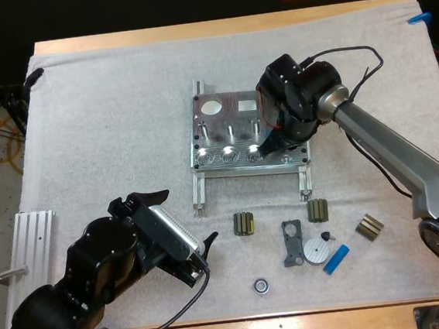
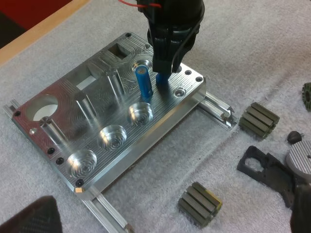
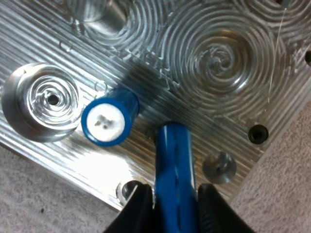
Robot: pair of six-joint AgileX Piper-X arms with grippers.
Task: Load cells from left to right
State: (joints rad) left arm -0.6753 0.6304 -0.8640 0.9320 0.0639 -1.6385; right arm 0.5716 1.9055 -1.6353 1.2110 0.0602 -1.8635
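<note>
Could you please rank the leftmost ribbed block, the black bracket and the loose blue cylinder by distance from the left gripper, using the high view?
From the left gripper, in the high view:
1. Leftmost ribbed block: nearest, just to its right on the mat.
2. Black bracket: farther right, near the mat's front.
3. Loose blue cylinder: farthest, right of the bracket.

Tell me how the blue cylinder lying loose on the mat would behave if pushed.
The blue cylinder lies on its side, so it would probably roll if pushed sideways. The white mat looks textured, likely damping that. It seems rigid and small, probably light.
</note>
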